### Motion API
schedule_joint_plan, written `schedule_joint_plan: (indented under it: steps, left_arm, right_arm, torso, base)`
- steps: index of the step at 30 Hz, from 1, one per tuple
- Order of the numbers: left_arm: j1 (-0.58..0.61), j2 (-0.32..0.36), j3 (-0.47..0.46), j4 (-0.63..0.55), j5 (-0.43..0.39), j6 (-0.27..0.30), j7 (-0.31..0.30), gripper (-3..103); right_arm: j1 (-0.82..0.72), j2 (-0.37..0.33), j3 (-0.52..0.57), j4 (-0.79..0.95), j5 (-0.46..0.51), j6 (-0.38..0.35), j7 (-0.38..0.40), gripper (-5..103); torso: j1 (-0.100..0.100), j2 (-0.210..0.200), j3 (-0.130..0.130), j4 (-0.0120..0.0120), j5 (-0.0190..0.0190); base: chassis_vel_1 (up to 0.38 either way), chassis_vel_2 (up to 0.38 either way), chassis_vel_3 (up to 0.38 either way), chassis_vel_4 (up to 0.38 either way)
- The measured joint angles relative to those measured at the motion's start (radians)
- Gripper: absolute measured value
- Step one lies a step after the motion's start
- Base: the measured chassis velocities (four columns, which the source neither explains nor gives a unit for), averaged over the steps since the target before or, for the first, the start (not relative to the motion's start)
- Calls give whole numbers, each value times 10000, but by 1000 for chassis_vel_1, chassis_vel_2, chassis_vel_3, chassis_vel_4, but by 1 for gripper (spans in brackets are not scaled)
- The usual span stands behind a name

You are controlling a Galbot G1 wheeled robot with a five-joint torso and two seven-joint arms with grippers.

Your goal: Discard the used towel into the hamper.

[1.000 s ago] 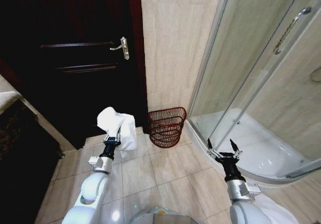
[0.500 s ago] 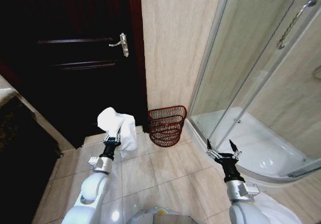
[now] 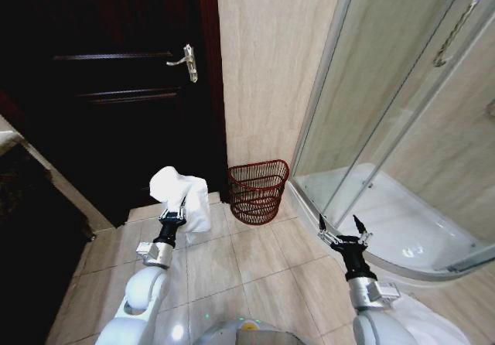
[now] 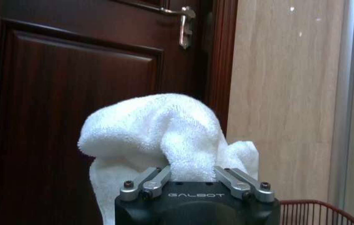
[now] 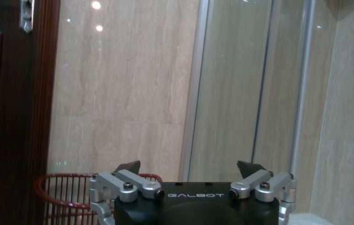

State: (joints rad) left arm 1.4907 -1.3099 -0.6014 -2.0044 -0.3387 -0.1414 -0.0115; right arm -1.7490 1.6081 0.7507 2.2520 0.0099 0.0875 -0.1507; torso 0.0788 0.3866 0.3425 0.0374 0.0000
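Left gripper (image 3: 179, 206), jaws pinching the crumpled white terry towel (image 3: 182, 194): carry it right over the dark reddish-brown wire hamper (image 3: 257, 192) before releasing. Right gripper (image 3: 339, 227) idle, jaws spread.

The tiled floor (image 3: 255, 264) carries the hamper (image 3: 257, 192), standing upright at the foot of the beige wall. It sits between the dark door and the shower tray (image 3: 402, 237)
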Motion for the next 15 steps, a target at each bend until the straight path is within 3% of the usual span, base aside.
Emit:
schedule_joint_plan:
  steps: [15]
  left_arm:
    - [26,40,-33,13,-29,-135,124,15]
  right_arm:
    - [51,0,-27,-93,-69,76,-170,100]
  torso:
    - [11,25,9,1,1]
  base:
    - [-16,20,18,-16]
